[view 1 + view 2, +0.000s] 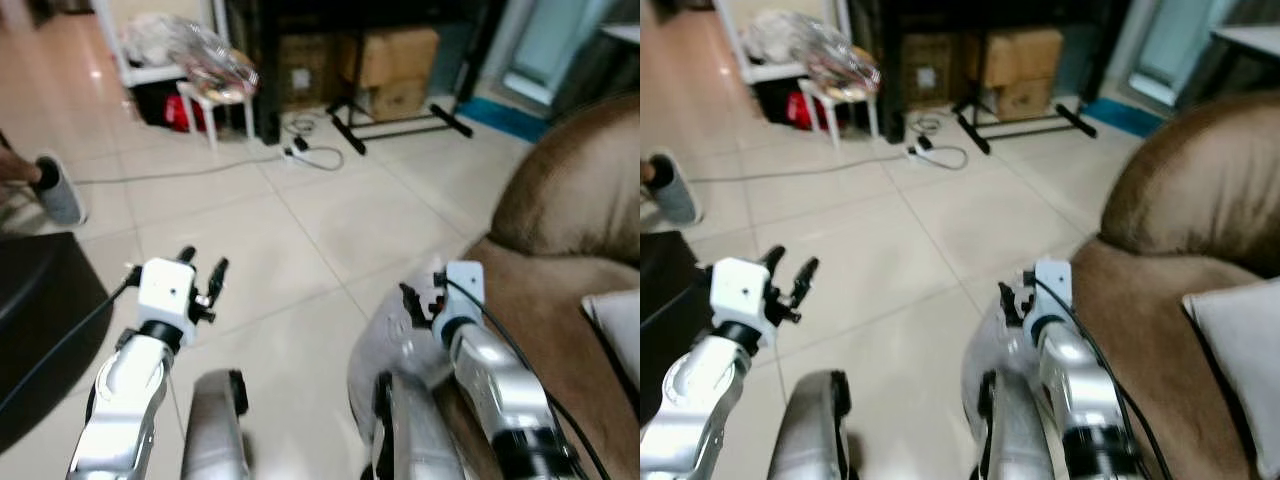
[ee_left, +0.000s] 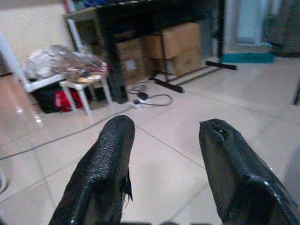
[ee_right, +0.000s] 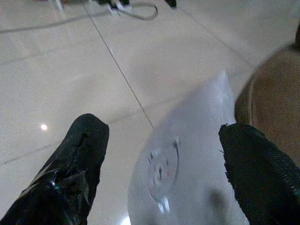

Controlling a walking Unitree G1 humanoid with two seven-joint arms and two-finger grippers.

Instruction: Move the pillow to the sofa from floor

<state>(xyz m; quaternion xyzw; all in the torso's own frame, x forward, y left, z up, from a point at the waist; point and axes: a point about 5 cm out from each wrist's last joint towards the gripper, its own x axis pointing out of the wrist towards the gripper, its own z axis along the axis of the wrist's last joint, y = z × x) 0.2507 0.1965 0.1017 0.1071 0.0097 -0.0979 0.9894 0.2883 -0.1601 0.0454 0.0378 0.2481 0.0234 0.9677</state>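
The pillow (image 1: 395,345) is white or pale grey with a small printed face on it, and it stands on edge on the tiled floor (image 1: 300,240), leaning against the front of the brown sofa (image 1: 570,250). Its long axis seems to run upward and slightly toward the sofa, with one corner pointing up, though the blur makes the exact outline hard to judge. In the right wrist view the printed face sits between the two black fingers, and the upper corner of the pillow reaches toward the sofa's edge.

The right hand (image 1: 420,300) hovers just above the top of the pillow, its fingers (image 3: 77,164) spread wide on either side of it and not touching it. The left hand (image 1: 203,275) is raised over bare floor, well apart from the pillow, its fingers (image 2: 105,173) also spread with nothing between them.

A second pale cushion (image 1: 1240,350) lies on the sofa seat at the robot's right. Farther off, a power strip with cable (image 1: 305,152) lies on the tiles near cardboard boxes (image 1: 390,65) and a small white stool (image 1: 215,105). A grey shoe (image 1: 58,190) of a person is at the far left.
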